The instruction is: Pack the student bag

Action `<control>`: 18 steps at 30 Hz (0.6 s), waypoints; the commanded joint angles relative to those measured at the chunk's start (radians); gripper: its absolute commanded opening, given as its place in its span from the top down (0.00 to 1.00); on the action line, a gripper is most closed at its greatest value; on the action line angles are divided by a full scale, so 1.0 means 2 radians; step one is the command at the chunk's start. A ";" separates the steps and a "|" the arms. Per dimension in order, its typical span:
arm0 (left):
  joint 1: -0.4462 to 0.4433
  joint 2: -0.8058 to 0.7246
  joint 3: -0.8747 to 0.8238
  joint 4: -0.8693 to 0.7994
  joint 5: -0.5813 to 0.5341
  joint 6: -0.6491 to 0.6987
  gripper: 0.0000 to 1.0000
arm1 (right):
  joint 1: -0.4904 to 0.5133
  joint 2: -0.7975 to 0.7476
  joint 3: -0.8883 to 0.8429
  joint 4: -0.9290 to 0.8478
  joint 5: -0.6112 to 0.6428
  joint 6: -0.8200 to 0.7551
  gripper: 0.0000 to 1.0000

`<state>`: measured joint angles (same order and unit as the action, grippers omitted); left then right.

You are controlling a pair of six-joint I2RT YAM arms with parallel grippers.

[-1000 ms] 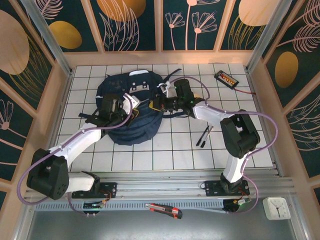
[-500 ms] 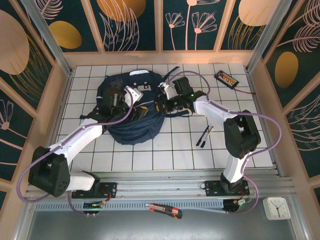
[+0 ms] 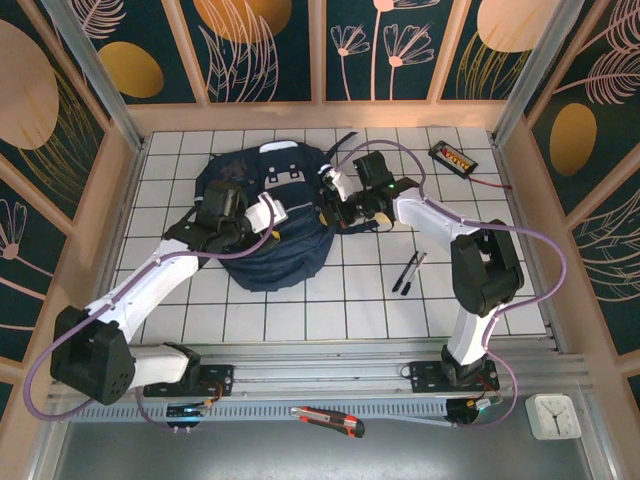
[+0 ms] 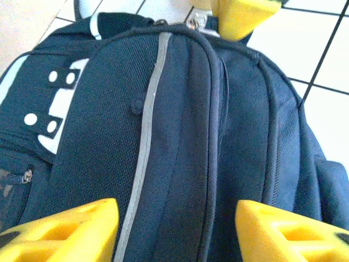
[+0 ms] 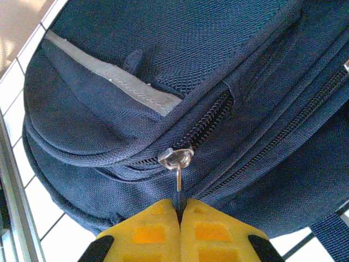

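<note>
The student bag (image 3: 285, 250), a large dark navy backpack with a grey stripe (image 4: 144, 147) and white patches, lies at the table's back left. My right gripper (image 3: 331, 206) is at the bag's right edge. In the right wrist view it (image 5: 180, 210) is shut on the dark pull tab hanging from a silver zip slider (image 5: 176, 158). My left gripper (image 3: 263, 214) is over the middle of the bag. Its yellow fingers (image 4: 71, 229) are open and spread wide, close above the fabric and the stripe. A right yellow fingertip (image 4: 240, 16) shows at the bag's far end.
Two black pens (image 3: 408, 271) lie on the white tiles right of the bag. A black device with orange markings (image 3: 452, 155) and its cable sit at the back right. A cutter (image 3: 330, 420) and a white clock (image 3: 552, 415) rest below the table's front rail.
My right gripper has moved a little to the right, holding the zip pull. My left gripper has turned a little above the bag, and the bag's front now looks flatter and closed.
</note>
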<state>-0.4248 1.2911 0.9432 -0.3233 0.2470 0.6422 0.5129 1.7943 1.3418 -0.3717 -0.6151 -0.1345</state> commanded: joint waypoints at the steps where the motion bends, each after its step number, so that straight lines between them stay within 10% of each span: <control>1: -0.001 0.015 0.012 0.002 -0.011 0.027 0.46 | -0.005 -0.027 0.023 -0.019 -0.021 -0.022 1.00; 10: 0.000 0.032 -0.029 0.048 -0.002 0.040 0.49 | -0.004 -0.028 0.019 -0.011 -0.024 -0.020 1.00; 14: 0.000 0.046 -0.044 0.090 -0.037 0.025 0.96 | -0.001 -0.024 0.029 -0.020 -0.023 -0.025 1.00; 18: -0.001 0.061 -0.027 0.097 -0.044 0.004 1.00 | 0.002 -0.013 0.044 -0.053 -0.004 -0.056 1.00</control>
<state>-0.4324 1.3861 0.8665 -0.2012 0.2146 0.6769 0.5121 1.7866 1.3651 -0.4122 -0.6220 -0.1818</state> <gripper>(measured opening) 0.069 0.052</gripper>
